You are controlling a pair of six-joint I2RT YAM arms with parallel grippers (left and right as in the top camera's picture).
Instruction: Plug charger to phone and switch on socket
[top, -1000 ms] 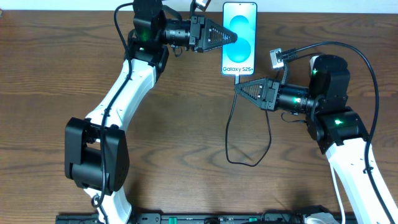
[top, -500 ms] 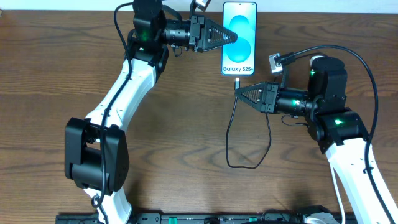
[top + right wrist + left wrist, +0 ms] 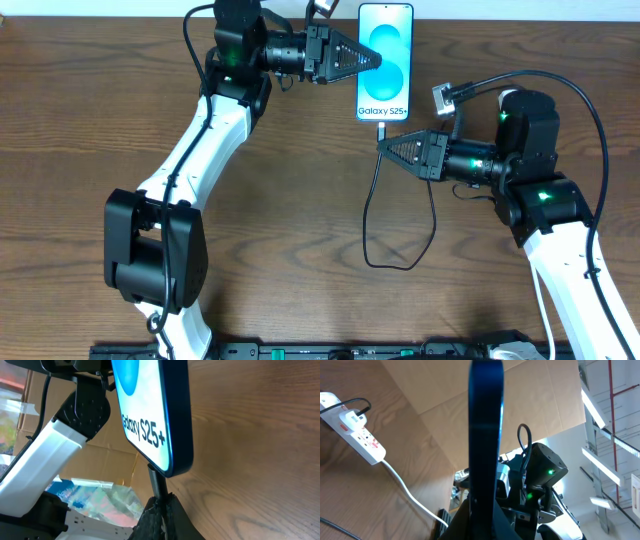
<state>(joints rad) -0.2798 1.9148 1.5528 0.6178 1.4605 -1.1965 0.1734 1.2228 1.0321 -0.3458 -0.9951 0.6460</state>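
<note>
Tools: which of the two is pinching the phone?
The left tool, topmost in the overhead view, clamps the phone's side edge. The right tool instead grips the charger just below the phone.

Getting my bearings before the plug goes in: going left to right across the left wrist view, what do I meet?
socket → phone, seen edge-on → right arm
</note>
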